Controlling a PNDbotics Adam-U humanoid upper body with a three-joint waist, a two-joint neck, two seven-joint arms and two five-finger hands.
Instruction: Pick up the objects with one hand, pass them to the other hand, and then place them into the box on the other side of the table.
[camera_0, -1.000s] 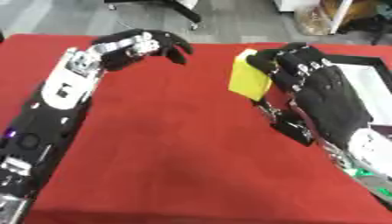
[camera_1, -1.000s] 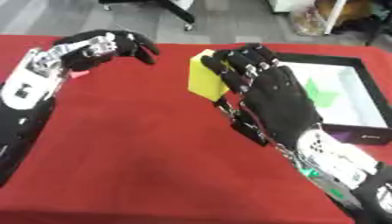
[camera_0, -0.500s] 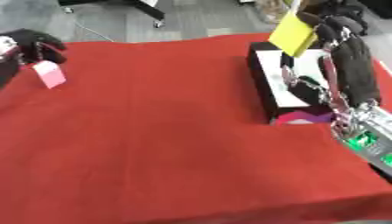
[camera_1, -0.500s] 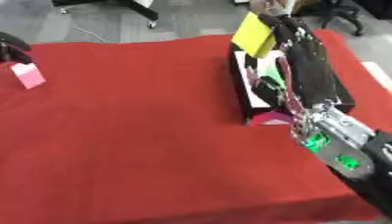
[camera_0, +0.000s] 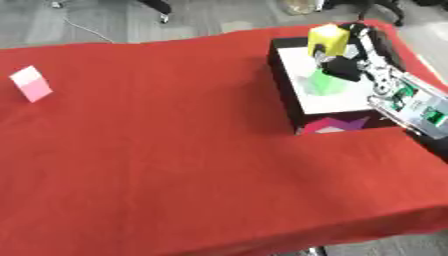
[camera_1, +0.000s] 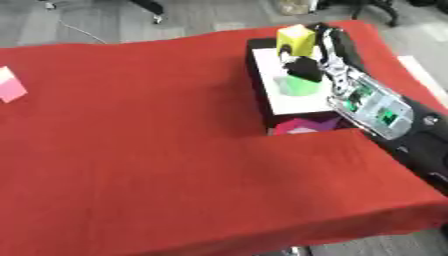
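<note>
My right hand hangs over the black box at the table's right side, shut on a yellow block that sits above the box's far end. Inside the box, on its white floor, lies a green object just below the hand. A pink block stands alone on the red cloth at the far left. My left hand shows in neither view.
My right forearm, with green-lit electronics, runs from the box to the lower right edge. The red tablecloth ends close to the box's right side and along the bottom. Grey floor and chair legs lie beyond the far edge.
The camera has swung, shifting the whole picture. My right hand has moved the yellow block over the box. My left hand, earlier beside the pink block, has left the view.
</note>
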